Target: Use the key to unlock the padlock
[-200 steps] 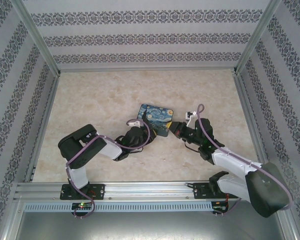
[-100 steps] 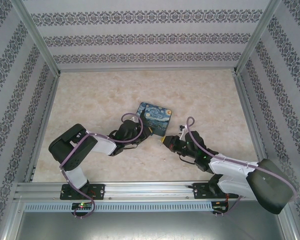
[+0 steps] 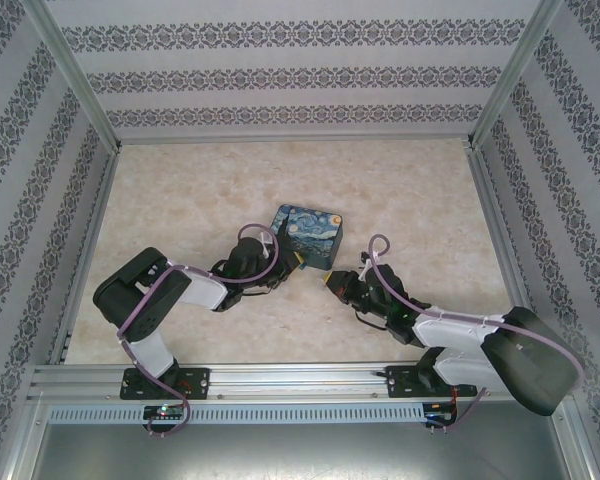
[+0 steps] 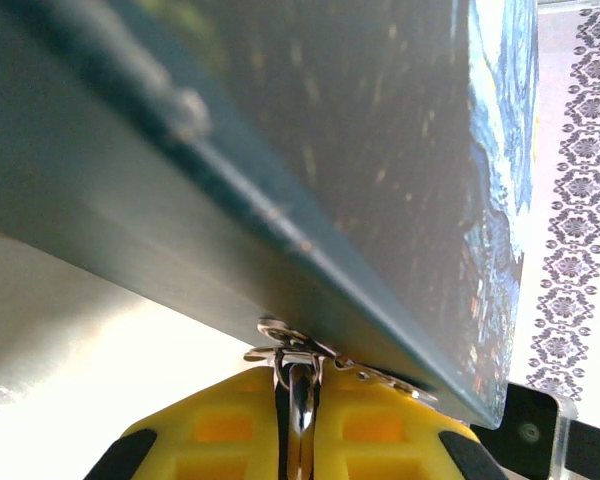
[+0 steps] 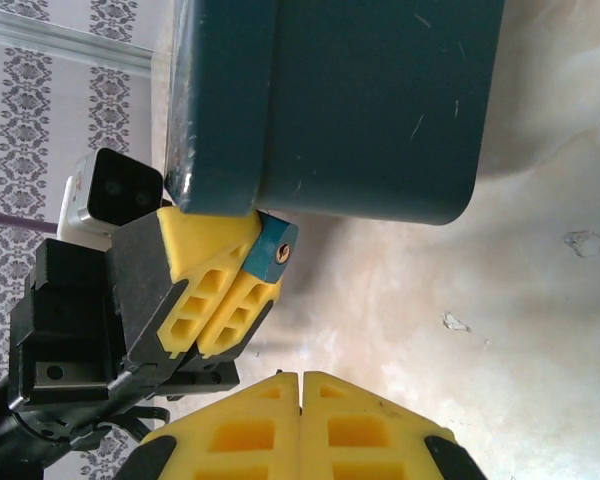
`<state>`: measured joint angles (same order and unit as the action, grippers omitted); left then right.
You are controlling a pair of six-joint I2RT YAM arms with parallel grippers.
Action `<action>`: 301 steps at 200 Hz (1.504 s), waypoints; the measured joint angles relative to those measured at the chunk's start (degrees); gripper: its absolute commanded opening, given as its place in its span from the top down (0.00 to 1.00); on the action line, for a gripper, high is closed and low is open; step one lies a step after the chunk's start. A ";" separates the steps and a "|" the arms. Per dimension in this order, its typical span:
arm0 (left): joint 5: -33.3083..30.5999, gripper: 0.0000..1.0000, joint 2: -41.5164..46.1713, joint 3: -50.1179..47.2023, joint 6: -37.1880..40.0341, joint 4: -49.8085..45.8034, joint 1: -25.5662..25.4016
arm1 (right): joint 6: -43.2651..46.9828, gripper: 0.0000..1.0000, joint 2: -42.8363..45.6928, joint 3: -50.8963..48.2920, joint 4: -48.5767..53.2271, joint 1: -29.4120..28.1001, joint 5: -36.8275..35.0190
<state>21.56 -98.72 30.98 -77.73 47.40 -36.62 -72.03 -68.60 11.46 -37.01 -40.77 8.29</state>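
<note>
My left gripper [image 5: 230,270] is shut on the padlock [image 5: 273,252]. Its small teal body sticks out past the yellow fingertips, with the keyhole turned toward my right gripper [image 5: 300,378]. In the left wrist view the silvery shackle [image 4: 298,385] is pinched between the pads, with small metal rings at the tips, pressed against the box. The right gripper is shut a short way from the padlock, and only a tiny dark tip of the key [image 5: 279,371] shows at its seam. From above, the left gripper [image 3: 292,262] and right gripper [image 3: 326,281] face each other by the box's near corner.
A square blue-and-yellow painting-print box [image 3: 310,232] stands right behind both grippers, with its dark teal side [image 5: 360,100] touching the left fingers. Beige marble tabletop [image 3: 180,200] spreads around it, bounded by aluminium rails and patterned walls.
My right gripper has swung left and nearer, ending up in front of the padlock. The left arm has drawn back to the left a little, still holding the padlock at the box.
</note>
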 measured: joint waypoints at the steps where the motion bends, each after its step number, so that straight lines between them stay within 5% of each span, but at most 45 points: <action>1: 0.04 1.00 0.00 -0.02 -0.09 0.09 0.00 | -0.04 1.00 -0.02 0.00 -0.07 0.00 0.00; 123: -0.61 1.00 14.14 0.00 -0.28 -13.29 -0.02 | -4.94 1.00 -5.49 0.70 -8.57 -1.40 -2.54; 301: -3.58 1.00 9.07 0.00 -4.66 -7.50 -0.55 | -10.58 1.00 -9.99 2.75 -13.03 -4.87 -7.96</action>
<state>17.98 -89.65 30.98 -82.39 39.90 -37.17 -82.61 -78.59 14.22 -50.04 -45.65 0.34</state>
